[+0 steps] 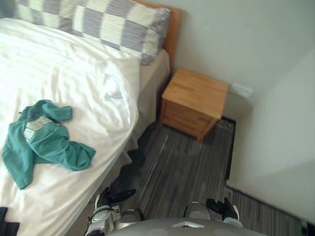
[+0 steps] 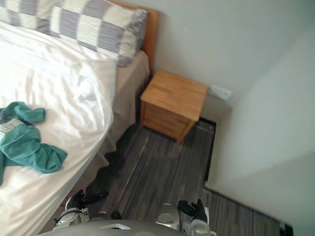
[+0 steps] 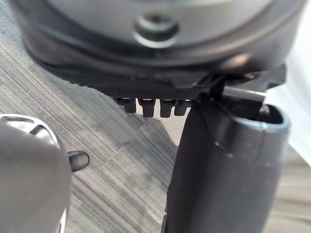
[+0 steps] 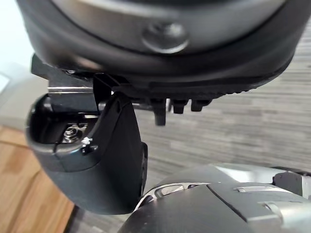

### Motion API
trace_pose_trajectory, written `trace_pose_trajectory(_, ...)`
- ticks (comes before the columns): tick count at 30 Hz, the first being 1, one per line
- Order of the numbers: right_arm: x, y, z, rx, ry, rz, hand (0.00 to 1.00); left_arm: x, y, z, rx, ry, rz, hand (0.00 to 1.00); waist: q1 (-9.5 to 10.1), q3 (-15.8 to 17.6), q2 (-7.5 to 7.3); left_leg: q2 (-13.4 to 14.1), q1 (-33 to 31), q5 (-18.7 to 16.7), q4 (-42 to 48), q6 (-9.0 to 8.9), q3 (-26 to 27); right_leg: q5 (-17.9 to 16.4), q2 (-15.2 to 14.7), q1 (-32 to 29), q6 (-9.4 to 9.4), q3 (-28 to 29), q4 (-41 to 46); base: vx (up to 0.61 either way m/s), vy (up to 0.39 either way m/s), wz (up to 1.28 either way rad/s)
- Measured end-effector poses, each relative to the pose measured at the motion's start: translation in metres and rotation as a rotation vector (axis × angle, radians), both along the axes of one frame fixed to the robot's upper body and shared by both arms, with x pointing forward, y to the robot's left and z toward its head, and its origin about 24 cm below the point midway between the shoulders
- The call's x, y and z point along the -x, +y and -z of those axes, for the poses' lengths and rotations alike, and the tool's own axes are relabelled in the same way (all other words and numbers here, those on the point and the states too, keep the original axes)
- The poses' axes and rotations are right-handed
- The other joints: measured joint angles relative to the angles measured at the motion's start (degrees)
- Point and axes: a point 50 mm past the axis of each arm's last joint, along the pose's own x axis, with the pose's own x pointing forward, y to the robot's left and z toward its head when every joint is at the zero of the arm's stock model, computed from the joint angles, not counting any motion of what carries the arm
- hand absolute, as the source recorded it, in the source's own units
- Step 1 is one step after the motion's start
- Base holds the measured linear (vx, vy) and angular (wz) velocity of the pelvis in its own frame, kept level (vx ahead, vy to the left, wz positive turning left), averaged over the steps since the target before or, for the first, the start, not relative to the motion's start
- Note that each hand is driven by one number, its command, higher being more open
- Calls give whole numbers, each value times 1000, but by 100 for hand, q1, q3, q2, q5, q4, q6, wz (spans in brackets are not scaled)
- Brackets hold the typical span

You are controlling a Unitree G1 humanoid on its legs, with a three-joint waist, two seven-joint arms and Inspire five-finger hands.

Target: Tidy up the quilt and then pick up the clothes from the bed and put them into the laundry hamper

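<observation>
The crumpled teal-green cloth garment [image 2: 24,142] is cut off by the picture's edge in the right eye view. Nearer the robot than the garment, a small dark scrap [image 1: 7,223] lies on the white quilt [image 1: 74,73], seen only in the left eye view, too cropped to identify. Beyond the garment, the grey-and-cream checked pillow [image 1: 113,24] is cut off too, and it hides most of the orange-brown wooden headboard [image 1: 173,29]. Left of the garment, the quilt runs out of frame.

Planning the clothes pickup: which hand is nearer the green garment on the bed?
Left. The left hand hangs low by the edge of the bed, on the side of the green garment; the right hand hangs over the floor, farther away.
</observation>
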Motion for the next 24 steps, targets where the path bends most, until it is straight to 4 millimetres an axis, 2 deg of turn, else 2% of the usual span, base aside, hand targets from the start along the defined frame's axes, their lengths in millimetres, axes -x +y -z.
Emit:
trace_pose_trajectory(1, -2, 0, -1, 6, -7, 2, 100, 0, -1, 0, -3, 0, 4, 100, -3, -5, 16, 54, 8, 18, 2, -26, -316, -106, 24, -93, -97, -43, -619, 291, -234, 142)
trace_pose_trajectory(2, -3, 0, -1, 6, -10, 2, 100, -1, -1, 0, -4, -2, 8, 100, -3, 2, 27, 79, 4, 35, 3, -54, -488, -118, 45, -120, -119, -35, -1016, 293, -308, 145)
trace_pose_trajectory(3, -7, -2, -2, 9, -17, 0, 100, -2, -2, -1, -7, -4, 5, 100, 2, 27, 70, 171, -26, 75, -10, -121, -798, -109, 142, -149, -112, 96, -1945, 273, -371, 141)
trace_pose_trajectory(4, -8, -4, -2, 13, -21, -1, 100, -4, -3, -1, -8, -11, 9, 100, 25, 61, 131, 296, -73, 126, -46, -223, -1095, -23, 244, -175, -43, 334, -2865, 254, -396, 137)
trace_pose_trajectory(5, -9, -5, -3, 15, -24, -1, 100, -5, -4, -2, -10, -19, 13, 100, 28, 67, 147, 360, -106, 155, -88, -291, -1241, 44, 261, -215, 14, 459, -3269, 232, -450, 128)
trace_pose_trajectory(6, -12, -6, -4, 16, -32, 1, 100, -8, -3, -4, -14, -35, 12, 100, 46, 69, 147, 494, -187, 188, -194, -501, -1550, 288, 245, -350, 47, 772, -3921, 222, -522, 113)
trace_pose_trajectory(8, -18, -5, -5, 7, -49, 11, 100, -9, -1, -5, -23, -42, 1, 100, 83, 102, 90, 742, -293, 149, -337, -902, -2024, 529, 169, -477, 72, 1256, -4469, 199, -600, 125)
trace_pose_trajectory(9, -22, -1, -5, -8, -59, 21, 100, -9, 5, -6, -39, -44, -3, 100, 90, 137, -78, 884, -288, 138, -528, -1198, -2266, 549, 115, -469, 206, 1414, -4554, 133, -645, 139)
trace_pose_trajectory(10, -29, -5, -7, -13, -78, 37, 100, -12, 3, -6, -31, -54, -12, 100, 91, 276, 25, 1230, -179, 167, -664, -1371, -2356, 868, 296, -520, 535, 1169, -4021, 126, -624, 134)
trace_pose_trajectory(11, -35, -8, -10, 6, -94, 38, 100, -12, 0, -6, -13, -61, -12, 100, 69, 320, 93, 1314, -237, 187, -535, -1399, -2279, 696, 357, -583, 344, 1006, -3638, 163, -529, 100)
trace_pose_trajectory(13, -47, -15, -14, 21, -99, 10, 100, -8, -9, -4, 21, -60, -14, 100, 78, 256, 316, 1310, -192, 368, -560, -1395, -2037, 322, 559, -566, 102, 695, -3262, 256, -441, 73)
trace_pose_trajectory(14, -49, -16, -13, 10, -86, -17, 100, -6, -13, -2, 31, -54, -1, 100, 90, 197, 414, 1479, -187, 656, -716, -1367, -1891, 232, 669, -511, -38, 431, -3156, 236, -352, 65)
trace_pose_trajectory(15, -52, -15, -14, -1, -93, -19, 100, -6, -14, -2, 38, -61, -6, 100, 136, 149, 495, 1545, -227, 794, -714, -1346, -1887, 199, 721, -473, -98, 336, -3137, 210, -328, 71)
trace_pose_trajectory(16, -55, -10, -14, -8, -102, -35, 100, -6, -12, -3, 45, -75, -35, 100, 213, 119, 470, 1592, -486, 940, -447, -1183, -1782, 143, 724, -393, -185, 124, -3191, 195, -316, 91)
trace_pose_trajectory(17, -59, -3, -14, -18, -119, -36, 100, -6, -9, -3, 41, -80, -50, 100, 141, 123, 454, 1584, -852, 1118, -42, -902, -1422, 133, 649, -134, -202, -256, -3387, 220, -309, 129)
trace_pose_trajectory(18, -58, 1, -13, -26, -117, -33, 100, -6, -8, -3, 40, -80, -54, 100, 57, 126, 447, 1595, -1046, 1202, 266, -667, -833, 133, 584, 116, -210, -544, -3580, 222, -262, 141)
trace_pose_trajectory(19, -58, 2, -13, -23, -109, -39, 100, -6, -10, -3, 46, -82, -60, 100, 46, 161, 444, 1653, -1231, 973, 756, -546, -68, 132, 558, 313, -218, -737, -3709, 211, -159, 116)
trace_pose_trajectory(20, -59, 1, -13, -16, -104, -37, 100, -6, -13, -3, 54, -78, -59, 100, 84, 179, 530, 1547, -1244, 542, 1176, -632, 777, 131, 508, 567, -219, -878, -3833, 180, -84, 75)
trace_pose_trajectory(21, -60, 2, -13, -15, -103, -35, 100, -6, -14, -2, 57, -74, -59, 100, 96, 172, 546, 1415, -1250, 353, 1268, -643, 996, 131, 459, 654, -218, -914, -3875, 179, 23, 58)
trace_pose_trajectory(22, -62, 3, -13, -15, -107, -34, 100, -6, -14, -2, 61, -74, -55, 100, 98, 171, 547, 1022, -1330, 109, 1318, -602, 1158, 134, 346, 819, -214, -997, -3953, 172, 105, 54)
trace_pose_trajectory(23, -62, 2, -13, -16, -107, -29, 100, -6, -15, -2, 70, -74, -48, 100, 82, 170, 550, 633, -1397, 65, 1036, -419, 1262, 132, 277, 954, -206, -1112, -3977, 169, 135, 60)
trace_pose_trajectory(24, -59, 1, -12, -16, -101, -21, 100, -5, -16, -1, 73, -70, -46, 100, 79, 163, 532, 512, -1287, 104, 793, -171, 1321, 125, 282, 1017, -195, -1152, -3977, 191, 134, 75)
